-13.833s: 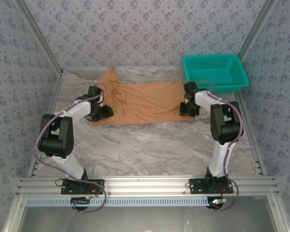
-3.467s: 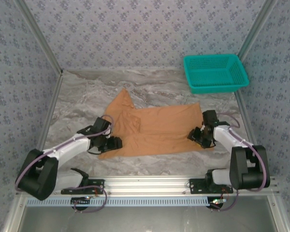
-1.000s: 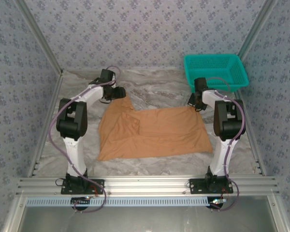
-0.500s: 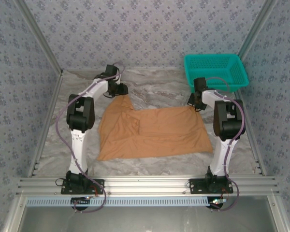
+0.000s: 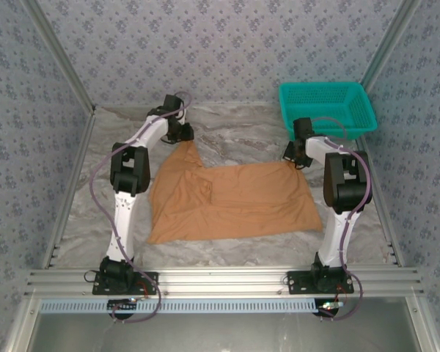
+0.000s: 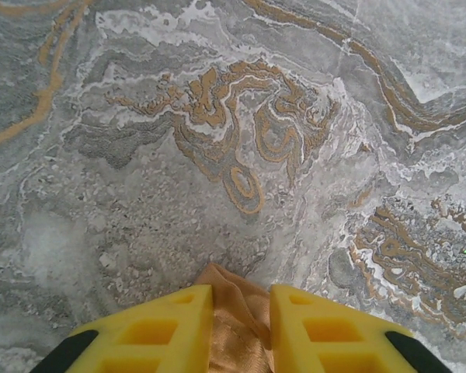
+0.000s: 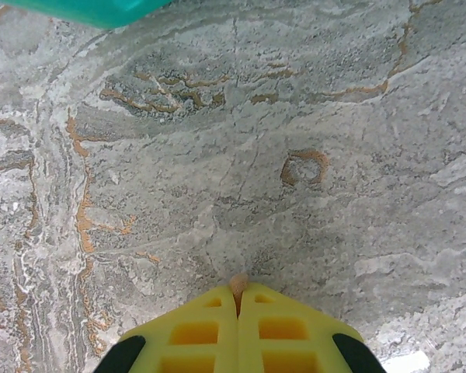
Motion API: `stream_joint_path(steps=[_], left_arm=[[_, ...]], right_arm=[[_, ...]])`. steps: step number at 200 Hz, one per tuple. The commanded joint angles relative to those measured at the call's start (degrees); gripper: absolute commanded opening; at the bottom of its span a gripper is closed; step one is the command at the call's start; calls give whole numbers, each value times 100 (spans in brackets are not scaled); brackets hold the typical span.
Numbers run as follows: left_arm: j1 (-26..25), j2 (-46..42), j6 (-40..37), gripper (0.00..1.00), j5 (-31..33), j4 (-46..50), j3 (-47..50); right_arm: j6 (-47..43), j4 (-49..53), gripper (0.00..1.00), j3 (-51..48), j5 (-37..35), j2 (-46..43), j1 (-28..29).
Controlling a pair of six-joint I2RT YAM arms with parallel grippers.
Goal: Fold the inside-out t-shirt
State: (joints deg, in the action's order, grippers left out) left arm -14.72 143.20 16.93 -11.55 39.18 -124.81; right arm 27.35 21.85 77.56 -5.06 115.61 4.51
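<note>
Over the last second the left arm (image 5: 143,143) is stretching farther back and its jaws are drawing in; the shirt (image 5: 231,198) is lying just as it was. It is resting spread flat on the table (image 5: 235,136), its long axis running left to right, with a sleeve pointing up at the far-left corner.

From both grippers the cloth is lying toward the arm bases, so any fold from here is, in my judgement, going to mean carrying the far edge back toward the near one. The left arm is nearer the sleeve tip, the right arm (image 5: 341,176) nearer the far-right corner beside the basket (image 5: 330,130).

The left gripper (image 6: 241,299) is sitting low over the marble at the sleeve tip, its yellow fingers (image 6: 167,326) narrowing on the bunched cloth that is filling the gap between them. The right gripper (image 7: 238,291) is pressing fully together, a small nub of cloth peeking out at the tips. The left arm is reaching nearly straight across the table; the right is folding sharply at the elbow.
</note>
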Motion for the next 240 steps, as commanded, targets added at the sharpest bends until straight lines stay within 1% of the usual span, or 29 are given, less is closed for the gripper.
stream_joint_path(steps=[1,9,34,64,98,139,164,185,240], left_arm=[[13,150,-89,24,-6,306,-194],[13,179,-85,25,46,353,-231],[-22,253,-135,33,322,510,-320],[-75,314,-172,34,465,562,-295],[-119,397,-215,24,513,580,-326],[-102,426,-275,1,475,745,-790],[-67,103,-330,0,429,889,-956],[-44,-662,-302,0,384,661,-340],[-31,-3408,266,0,146,-777,2791]], right_arm=[[-90,48,3,-26,154,23,47],[-90,58,3,-29,154,19,41],[-99,58,3,-21,172,14,41],[-107,56,3,-17,180,14,36],[-116,57,3,-25,174,-1,32],[-94,41,3,-6,290,-172,34],[-174,16,3,-95,348,-486,19],[-316,6,2,-224,339,-905,3],[-624,392,2,-575,505,-1945,-17]])
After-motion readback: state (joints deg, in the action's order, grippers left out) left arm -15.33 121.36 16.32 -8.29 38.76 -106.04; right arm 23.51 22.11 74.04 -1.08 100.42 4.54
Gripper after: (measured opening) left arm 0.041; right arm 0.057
